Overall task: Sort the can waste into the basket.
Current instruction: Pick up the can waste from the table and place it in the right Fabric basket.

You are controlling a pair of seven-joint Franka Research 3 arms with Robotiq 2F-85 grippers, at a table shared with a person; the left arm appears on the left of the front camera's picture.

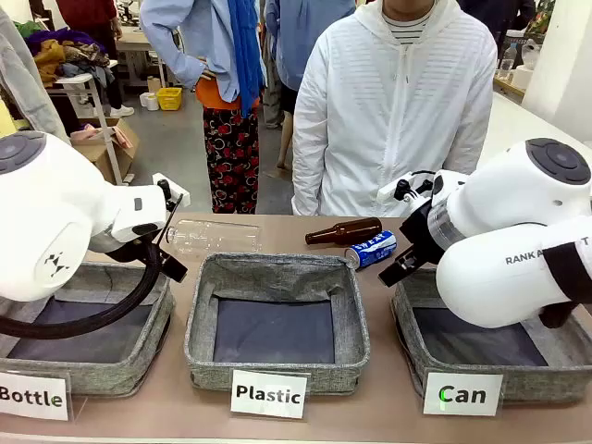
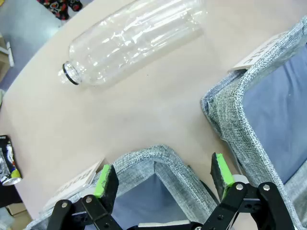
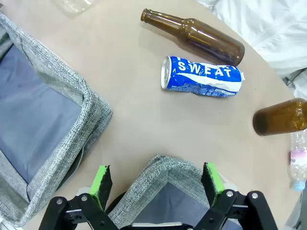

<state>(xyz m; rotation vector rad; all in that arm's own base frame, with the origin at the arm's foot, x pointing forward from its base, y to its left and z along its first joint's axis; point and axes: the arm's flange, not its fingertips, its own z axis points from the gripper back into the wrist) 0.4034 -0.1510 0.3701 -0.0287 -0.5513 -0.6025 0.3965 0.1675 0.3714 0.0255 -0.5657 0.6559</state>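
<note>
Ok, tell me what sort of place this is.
Likely a robotics lab staging a waste-sorting trial: the left arm and right arm flank a table holding the Bottle bin, Plastic bin and Can bin, while a person in white stands opposite, a heap of clothes behind.

Blue can (image 3: pixel 202 80) was thin metal with a glossy printed skin, dented and creased. Basket (image 1: pixel 546 381) was coarse grey woven cloth, matt, with a smoother dark lining. Brown bottle (image 3: pixel 196 36) was glossy glass; clear bottle (image 2: pixel 132 36) was ribbed, shiny plastic. Table (image 3: pixel 129 72) was smooth and matt.
</note>
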